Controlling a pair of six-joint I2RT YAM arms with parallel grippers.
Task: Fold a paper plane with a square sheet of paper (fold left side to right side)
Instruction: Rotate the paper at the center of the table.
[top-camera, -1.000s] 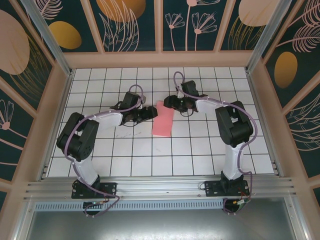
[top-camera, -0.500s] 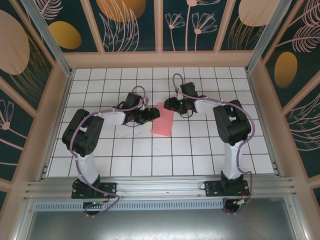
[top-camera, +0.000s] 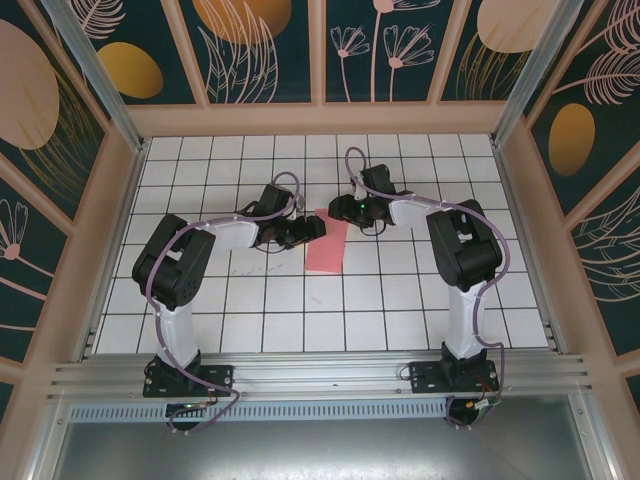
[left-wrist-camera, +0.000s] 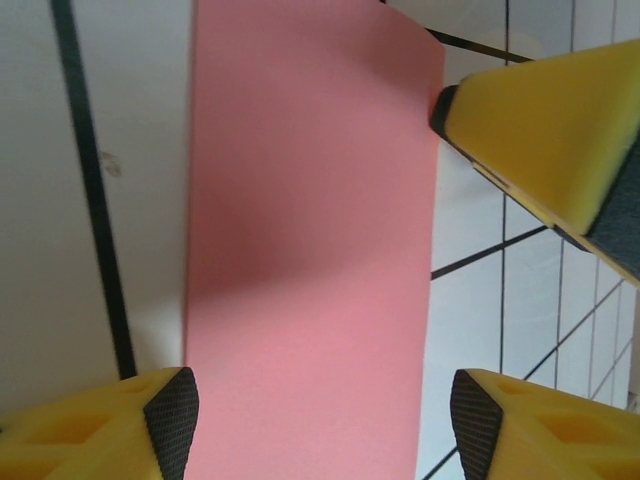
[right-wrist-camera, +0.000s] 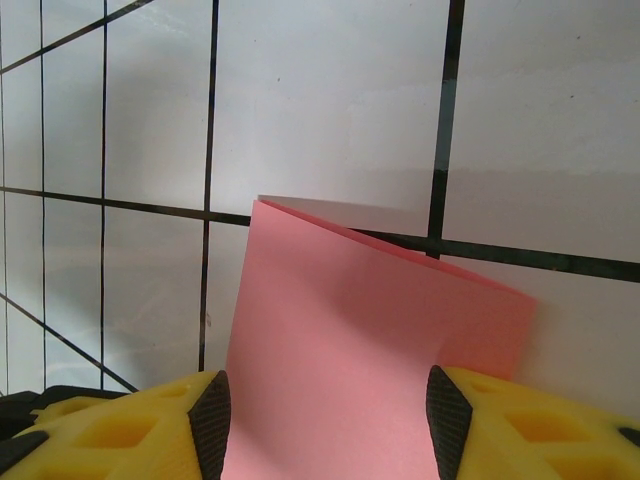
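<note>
The square sheet of paper (top-camera: 326, 245) lies folded in half as a coral-red rectangle on the white grid table. My left gripper (top-camera: 312, 228) is at its upper left edge and my right gripper (top-camera: 339, 209) is at its top end. In the left wrist view the paper (left-wrist-camera: 310, 250) runs between my open left gripper (left-wrist-camera: 322, 425), and a yellow finger of the right gripper (left-wrist-camera: 560, 150) sits by the far corner. In the right wrist view my right gripper (right-wrist-camera: 328, 418) is open and straddles the paper (right-wrist-camera: 370, 340), whose far edge lifts slightly.
The white grid table (top-camera: 400, 300) is boxed in by wooden walls (top-camera: 120, 230) on three sides. An aluminium rail (top-camera: 320, 375) with the arm bases runs along the near edge. Free tiles lie in front of the paper.
My left gripper has slid right, up to the paper's left edge. The right gripper has stayed over the top end and its jaws have narrowed a little. The paper has stayed put.
</note>
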